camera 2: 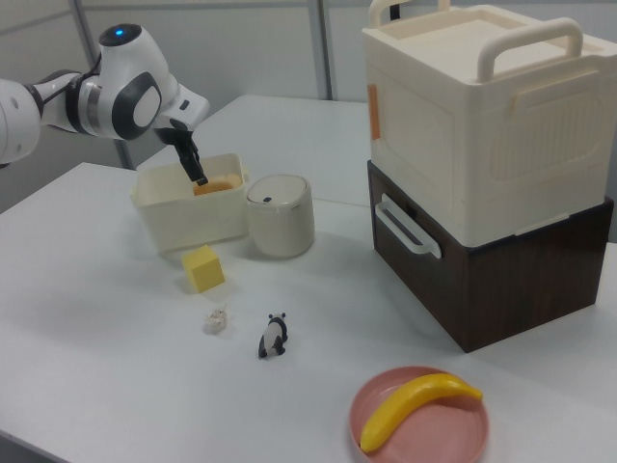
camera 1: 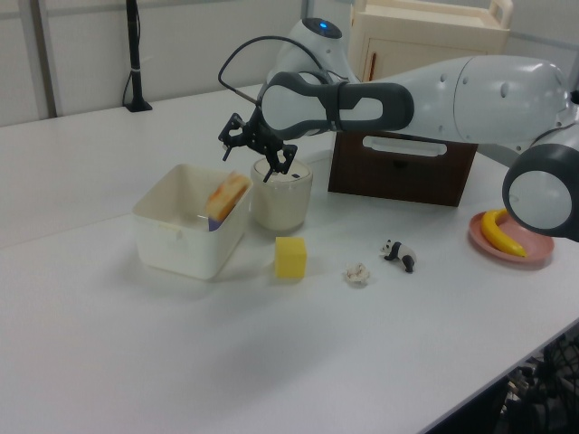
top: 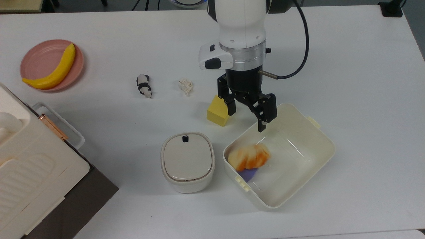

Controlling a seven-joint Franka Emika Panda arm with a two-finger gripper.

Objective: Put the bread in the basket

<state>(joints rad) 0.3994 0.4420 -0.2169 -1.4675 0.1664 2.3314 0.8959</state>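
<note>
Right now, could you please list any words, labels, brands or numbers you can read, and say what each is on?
None: no readable text.
The arm, basket, lidded container and stacked boxes show no print or labels.
</note>
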